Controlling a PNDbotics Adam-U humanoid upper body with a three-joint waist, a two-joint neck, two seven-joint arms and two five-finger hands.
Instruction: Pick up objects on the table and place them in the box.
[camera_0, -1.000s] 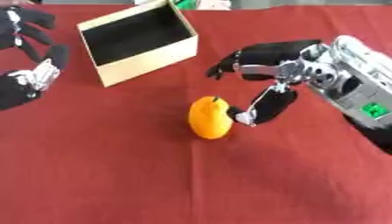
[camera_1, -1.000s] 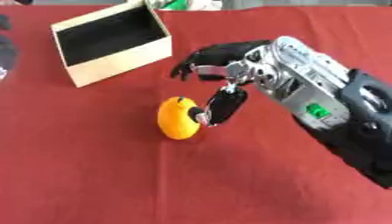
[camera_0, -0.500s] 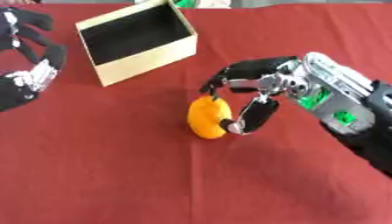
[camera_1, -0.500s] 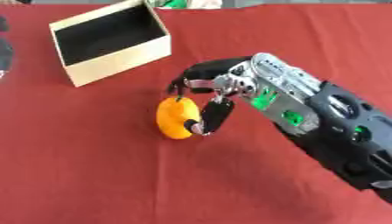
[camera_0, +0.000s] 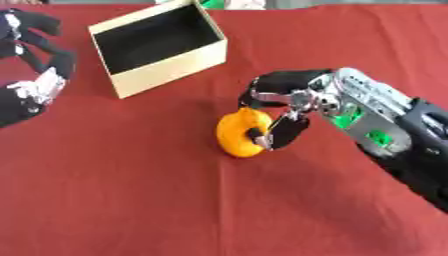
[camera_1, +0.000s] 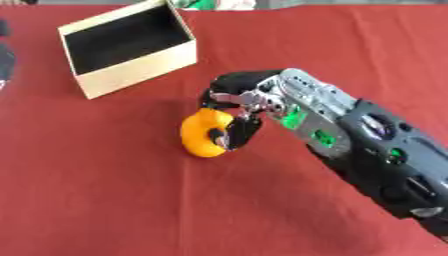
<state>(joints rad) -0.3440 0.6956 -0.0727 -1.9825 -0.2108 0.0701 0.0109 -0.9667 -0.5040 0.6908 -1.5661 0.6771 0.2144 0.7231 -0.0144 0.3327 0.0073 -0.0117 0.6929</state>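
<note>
An orange, rounded fruit-like object (camera_0: 240, 134) lies on the red tablecloth in the middle. My right hand (camera_0: 293, 102) reaches in from the right, with its fingers curled over the top of the orange object and its thumb against the object's right side. The cream cardboard box (camera_0: 169, 66) with a dark inside stands open at the upper left, nothing visible in it. My left hand (camera_0: 35, 55) hangs at the far left edge beside the box, fingers relaxed and holding nothing.
The red cloth (camera_0: 131, 200) covers the whole table, bare in the front half. Something green and white (camera_0: 226, 4) shows at the far edge behind the box.
My right hand has moved down and closed round the orange object, fingers over its top and thumb at its side. The left hand has barely moved.
</note>
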